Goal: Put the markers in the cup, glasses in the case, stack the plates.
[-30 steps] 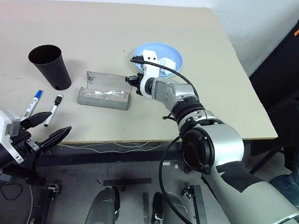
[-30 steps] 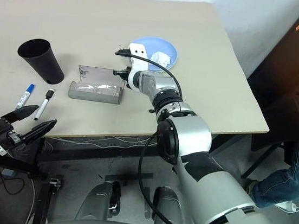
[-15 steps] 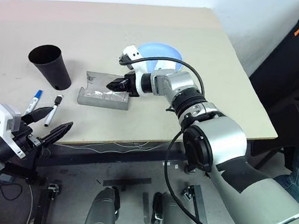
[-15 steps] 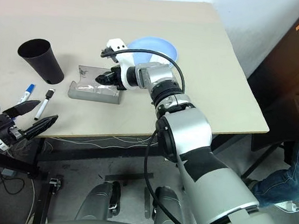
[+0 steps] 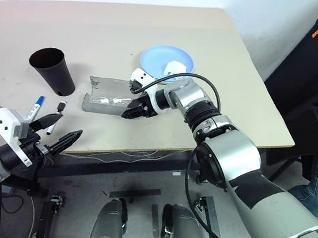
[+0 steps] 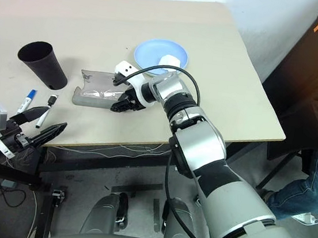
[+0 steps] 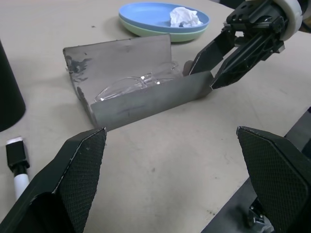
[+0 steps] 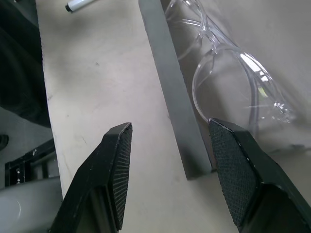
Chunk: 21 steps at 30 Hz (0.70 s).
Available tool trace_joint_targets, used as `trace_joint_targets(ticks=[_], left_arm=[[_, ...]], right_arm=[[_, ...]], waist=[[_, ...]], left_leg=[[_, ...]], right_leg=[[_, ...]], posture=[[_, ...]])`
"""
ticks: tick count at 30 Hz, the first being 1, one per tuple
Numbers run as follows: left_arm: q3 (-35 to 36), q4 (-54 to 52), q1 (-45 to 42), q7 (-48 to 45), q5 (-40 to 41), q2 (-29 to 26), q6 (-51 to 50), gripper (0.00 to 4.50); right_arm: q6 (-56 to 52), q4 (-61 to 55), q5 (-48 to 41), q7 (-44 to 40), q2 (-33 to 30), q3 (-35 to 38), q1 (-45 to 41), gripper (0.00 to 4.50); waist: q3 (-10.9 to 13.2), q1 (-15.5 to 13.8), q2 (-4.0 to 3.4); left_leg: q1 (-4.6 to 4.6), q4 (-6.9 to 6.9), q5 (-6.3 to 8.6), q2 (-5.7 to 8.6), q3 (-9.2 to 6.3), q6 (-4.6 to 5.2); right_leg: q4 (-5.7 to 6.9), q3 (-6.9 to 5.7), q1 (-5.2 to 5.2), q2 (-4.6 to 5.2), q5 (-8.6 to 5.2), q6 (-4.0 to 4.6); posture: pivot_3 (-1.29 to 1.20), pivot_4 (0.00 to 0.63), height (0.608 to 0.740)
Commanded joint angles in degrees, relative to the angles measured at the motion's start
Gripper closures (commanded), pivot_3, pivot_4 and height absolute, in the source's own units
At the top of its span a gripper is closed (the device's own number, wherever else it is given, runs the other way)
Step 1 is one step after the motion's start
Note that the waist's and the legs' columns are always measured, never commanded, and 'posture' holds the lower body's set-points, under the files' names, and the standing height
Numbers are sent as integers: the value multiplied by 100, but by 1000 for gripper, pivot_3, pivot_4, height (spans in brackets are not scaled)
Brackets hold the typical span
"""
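Left eye: right end effector withdrew, reopened (glasses in case).

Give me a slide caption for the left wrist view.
Right gripper open at the case holding the glasses.

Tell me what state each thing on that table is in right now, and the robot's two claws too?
Spectacle case: open, lid up.
Glasses: lying inside the case.
Black cup: upright, no markers in it.
Blue-capped marker: flat on the table.
Black-capped marker: flat on the table.
Plates: stacked, blue on green, crumpled tissue on top.
Left gripper: open, holding nothing.
Right gripper: open, at the case's end.
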<state>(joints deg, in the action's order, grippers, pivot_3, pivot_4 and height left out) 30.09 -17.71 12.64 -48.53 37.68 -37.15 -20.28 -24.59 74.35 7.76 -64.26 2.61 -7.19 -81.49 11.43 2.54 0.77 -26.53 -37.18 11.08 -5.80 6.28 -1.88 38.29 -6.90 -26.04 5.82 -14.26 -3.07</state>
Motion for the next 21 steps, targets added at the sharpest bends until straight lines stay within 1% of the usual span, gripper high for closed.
trace_joint_targets(ticks=[1, 8, 9, 10, 11, 15, 21], left_arm=[[43, -58, -17, -13, 0, -14, 109, 0], [53, -76, 3, -6, 3, -13, 102, 0], [58, -84, 15, -5, 2, -13, 101, 0], [60, -87, 25, -7, 1, -12, 103, 0], [64, -91, 36, -7, 1, -11, 103, 0], [65, -108, 71, -5, -2, -1, 109, 0], [46, -161, 91, 34, 9, 2, 82, 0]], right_arm=[[-14, -142, 13, 36, -30, -56, -16, 1865], [9, -140, 40, -174, 7, -176, -21, 1865], [17, -140, 42, -167, 12, -188, -18, 2248], [26, -139, 48, -156, 14, -203, -13, 2383], [55, -142, 55, -170, 15, -224, -6, 2759], [42, -122, 65, -40, 20, -229, -4, 4034], [28, -98, 94, -29, -14, -250, 3, 4034]], waist=[[0, 0, 0], [0, -1, 0], [0, 0, 0], [0, 0, 1], [0, 0, 0], [0, 0, 0], [0, 0, 0]], left_leg=[[0, 0, 0, 0, 0, 0], [2, -1, 0, 0, 0, 0], [1, -1, 0, 0, -1, 0], [2, -1, 0, 0, 0, 0], [1, 0, 0, 0, 0, 0], [1, 0, 0, 0, 0, 0], [3, -1, -1, 0, 0, -2]], right_leg=[[0, 0, 0, 0, 0, 0], [0, 0, 3, 0, 0, 0], [0, 0, 3, 0, 0, 0], [0, 0, 2, 0, 0, 1], [0, 0, 2, 0, 0, 1], [0, 0, 1, 0, 0, 0], [1, 0, 2, 0, 2, 3]], posture=[[0, 150, 706], [0, 150, 706], [0, 150, 706], [0, 150, 706], [0, 150, 706], [0, 150, 706], [0, 150, 706]])
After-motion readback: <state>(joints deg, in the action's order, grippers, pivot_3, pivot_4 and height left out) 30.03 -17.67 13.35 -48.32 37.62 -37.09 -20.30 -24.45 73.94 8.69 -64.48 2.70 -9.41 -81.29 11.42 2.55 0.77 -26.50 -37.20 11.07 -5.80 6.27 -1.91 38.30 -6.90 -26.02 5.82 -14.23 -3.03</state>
